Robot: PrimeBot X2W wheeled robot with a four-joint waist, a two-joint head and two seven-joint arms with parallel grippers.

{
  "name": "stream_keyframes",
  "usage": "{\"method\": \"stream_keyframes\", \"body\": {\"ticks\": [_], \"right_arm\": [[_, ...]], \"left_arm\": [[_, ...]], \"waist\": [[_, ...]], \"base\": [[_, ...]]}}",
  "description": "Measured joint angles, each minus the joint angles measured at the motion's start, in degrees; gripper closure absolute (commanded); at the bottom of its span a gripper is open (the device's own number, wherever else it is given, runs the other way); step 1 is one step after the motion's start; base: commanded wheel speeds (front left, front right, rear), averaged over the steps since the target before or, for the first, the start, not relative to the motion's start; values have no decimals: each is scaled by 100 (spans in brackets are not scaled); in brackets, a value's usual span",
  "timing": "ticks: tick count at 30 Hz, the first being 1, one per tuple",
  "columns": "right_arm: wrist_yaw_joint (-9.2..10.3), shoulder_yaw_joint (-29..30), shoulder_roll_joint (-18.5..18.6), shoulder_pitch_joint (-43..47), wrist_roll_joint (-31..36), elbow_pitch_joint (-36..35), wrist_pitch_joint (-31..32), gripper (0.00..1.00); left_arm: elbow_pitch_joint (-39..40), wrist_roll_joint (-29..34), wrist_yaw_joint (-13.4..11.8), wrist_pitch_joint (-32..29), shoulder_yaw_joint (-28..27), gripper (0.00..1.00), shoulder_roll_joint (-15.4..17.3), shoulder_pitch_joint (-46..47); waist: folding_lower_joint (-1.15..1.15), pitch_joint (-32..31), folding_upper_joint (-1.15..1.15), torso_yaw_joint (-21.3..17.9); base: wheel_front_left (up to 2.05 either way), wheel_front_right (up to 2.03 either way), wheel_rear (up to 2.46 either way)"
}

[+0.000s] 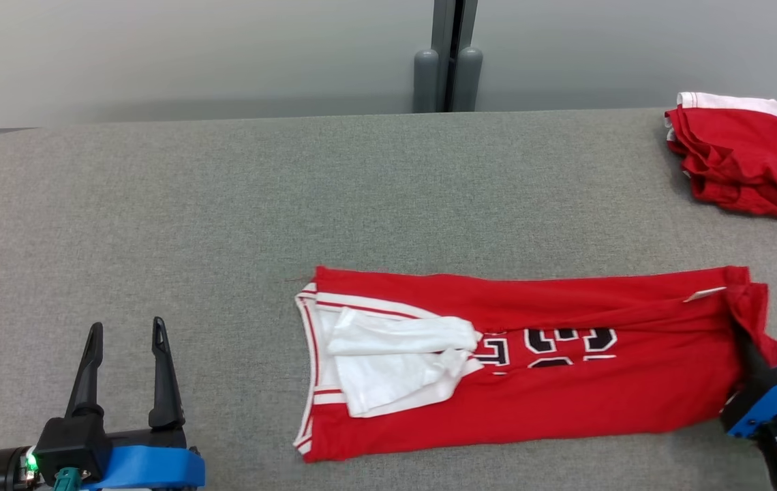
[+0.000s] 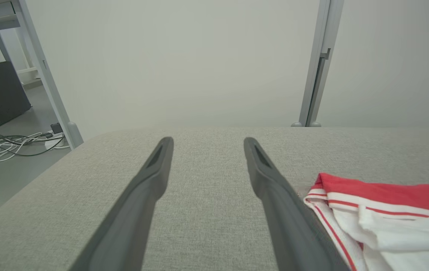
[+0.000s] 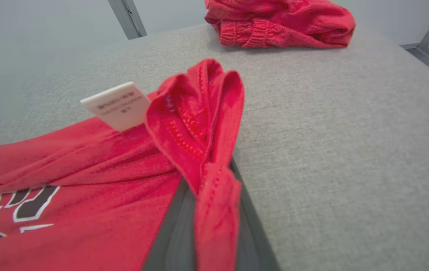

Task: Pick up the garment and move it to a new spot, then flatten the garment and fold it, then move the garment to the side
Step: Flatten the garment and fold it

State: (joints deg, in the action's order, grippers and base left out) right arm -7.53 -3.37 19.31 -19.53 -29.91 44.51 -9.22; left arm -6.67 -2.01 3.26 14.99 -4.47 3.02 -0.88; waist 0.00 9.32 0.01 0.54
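The garment (image 1: 566,395) is a red jersey with white trim and dark numbers, lying lengthwise on the grey table (image 1: 225,204), its long sides folded in. Its white-trimmed collar end (image 2: 387,210) shows in the left wrist view. My right gripper (image 1: 748,348) is at the garment's right end, shut on a bunched fold of the red hem (image 3: 203,124), which stands up between its fingers (image 3: 173,226). A white label (image 3: 118,105) sticks up beside that fold. My left gripper (image 1: 127,326) rests open at the lower left, well clear of the garment, with nothing between its fingers (image 2: 139,195).
A second red garment with a white band (image 1: 743,157) lies folded at the table's back right corner. A grey partition post (image 1: 448,54) stands behind the table. Cables (image 2: 15,145) lie on the floor off the table's left end.
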Motion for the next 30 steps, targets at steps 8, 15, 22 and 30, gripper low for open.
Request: {"method": "stream_keyframes", "body": {"ticks": [8, 15, 22, 30], "right_arm": [[3, -23, 171, -15, -3, -307, 66, 100], [4, -334, -188, 10, 2, -888, 162, 100], [4, -780, -639, 60, 113, -1552, 363, 100], [4, -1262, -1259, 52, 194, -1755, 470, 100]], "left_arm": [[-20, 4, 8, 0, 20, 0, -2, -9], [-19, 8, 9, 0, 65, 0, -3, -15], [-11, 8, 12, 1, 115, 0, -5, -47], [-25, 5, 9, 0, 158, 0, -8, -85]], "waist": [[0, -53, 0, -128], [0, -99, 0, -155], [0, -140, 0, -59], [0, -162, 0, 137]], "base": [[0, 0, 0], [0, 0, 0], [0, 0, 0], [0, 0, 0]]}}
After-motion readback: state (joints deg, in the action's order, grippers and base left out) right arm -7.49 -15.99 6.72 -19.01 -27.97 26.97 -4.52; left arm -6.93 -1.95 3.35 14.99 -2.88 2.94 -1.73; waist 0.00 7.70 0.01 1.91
